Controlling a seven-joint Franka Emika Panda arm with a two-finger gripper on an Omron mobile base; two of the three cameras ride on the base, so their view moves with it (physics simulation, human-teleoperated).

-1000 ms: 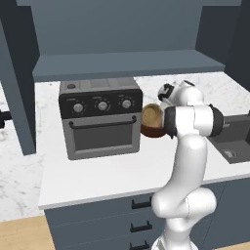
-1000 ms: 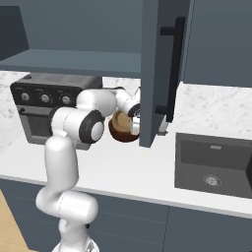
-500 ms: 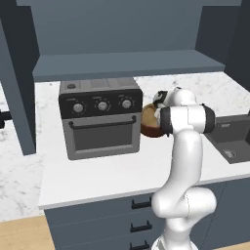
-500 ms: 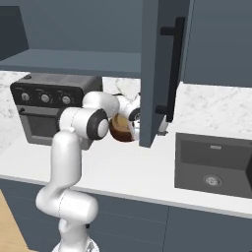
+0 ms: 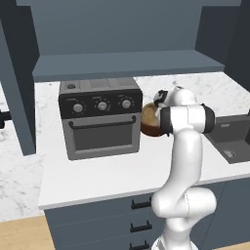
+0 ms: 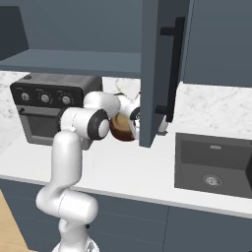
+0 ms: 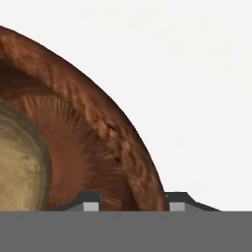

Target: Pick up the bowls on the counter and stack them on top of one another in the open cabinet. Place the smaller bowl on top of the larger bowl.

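Just right of the toaster oven, the larger bowl is sitting on the counter, the gripper closing its fingertips astride the rim, the smaller bowl nesting inside.

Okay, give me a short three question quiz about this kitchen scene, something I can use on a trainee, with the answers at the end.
1. True or false: the gripper has its fingertips on either side of the larger bowl's rim.
2. What appliance stands on the counter beside the bowl?
3. The tan shape inside the brown bowl looks like: A) a sponge, B) the smaller bowl, C) a knob.

Key: 1 true. 2 the toaster oven. 3 B.
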